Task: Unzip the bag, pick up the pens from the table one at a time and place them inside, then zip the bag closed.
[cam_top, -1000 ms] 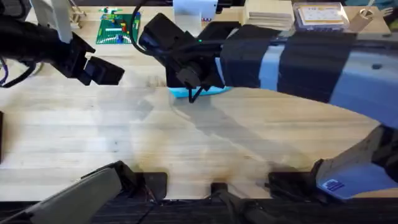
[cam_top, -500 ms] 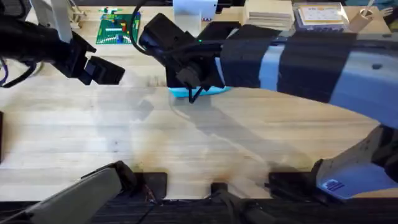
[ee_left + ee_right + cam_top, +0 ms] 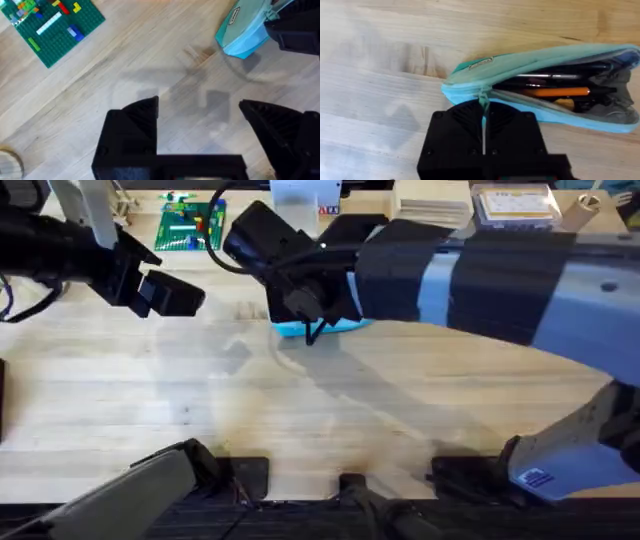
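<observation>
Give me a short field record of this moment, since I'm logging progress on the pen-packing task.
bag: light blue pouch on the wooden table, zipper mostly open
contents: pens lie inside, one with an orange barrel
right gripper: fingers closed together at the bag's zipper end, seemingly pinching the pull tab
left gripper: open, above bare table, apart from the bag
other item: green brick baseplate at the far side
stage: pens packed, closing the zipper not yet done
</observation>
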Tool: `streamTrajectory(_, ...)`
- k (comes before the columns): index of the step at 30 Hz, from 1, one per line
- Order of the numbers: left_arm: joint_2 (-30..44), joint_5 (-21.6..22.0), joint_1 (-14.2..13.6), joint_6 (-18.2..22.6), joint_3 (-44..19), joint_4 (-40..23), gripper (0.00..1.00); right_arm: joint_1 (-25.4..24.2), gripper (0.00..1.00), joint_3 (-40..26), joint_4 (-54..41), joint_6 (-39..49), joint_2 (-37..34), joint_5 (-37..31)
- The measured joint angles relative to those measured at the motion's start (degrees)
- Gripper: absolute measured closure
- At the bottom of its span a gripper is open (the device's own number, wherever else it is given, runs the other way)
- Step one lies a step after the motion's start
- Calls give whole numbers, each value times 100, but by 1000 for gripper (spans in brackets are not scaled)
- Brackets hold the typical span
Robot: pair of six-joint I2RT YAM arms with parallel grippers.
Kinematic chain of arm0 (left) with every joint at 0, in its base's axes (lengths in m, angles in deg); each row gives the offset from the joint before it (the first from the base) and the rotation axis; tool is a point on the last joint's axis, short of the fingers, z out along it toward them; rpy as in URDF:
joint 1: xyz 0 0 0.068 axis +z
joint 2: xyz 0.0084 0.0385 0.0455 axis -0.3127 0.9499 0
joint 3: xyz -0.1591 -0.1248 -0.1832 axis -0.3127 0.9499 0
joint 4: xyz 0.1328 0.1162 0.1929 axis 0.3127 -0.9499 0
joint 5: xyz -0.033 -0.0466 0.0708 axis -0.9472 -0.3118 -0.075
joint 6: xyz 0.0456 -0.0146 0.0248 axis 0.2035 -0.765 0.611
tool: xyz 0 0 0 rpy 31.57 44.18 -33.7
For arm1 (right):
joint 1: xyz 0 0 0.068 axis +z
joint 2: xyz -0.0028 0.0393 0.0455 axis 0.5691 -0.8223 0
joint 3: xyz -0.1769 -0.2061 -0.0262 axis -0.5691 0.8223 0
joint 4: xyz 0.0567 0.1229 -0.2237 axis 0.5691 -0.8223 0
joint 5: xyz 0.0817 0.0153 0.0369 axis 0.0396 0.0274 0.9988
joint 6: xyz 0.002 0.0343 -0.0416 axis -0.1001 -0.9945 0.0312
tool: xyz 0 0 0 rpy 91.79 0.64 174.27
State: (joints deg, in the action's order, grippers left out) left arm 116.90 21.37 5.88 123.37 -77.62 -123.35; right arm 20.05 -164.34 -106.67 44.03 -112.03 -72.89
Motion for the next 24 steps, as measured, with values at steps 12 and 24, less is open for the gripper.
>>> streamTrajectory(12,115,-421,0,421,0,-431,7,26,971,0,-310,44,363,11)
streamTrajectory(24,834,-1160,0,1294,0,-879,7,26,971,0,-352,44,363,11)
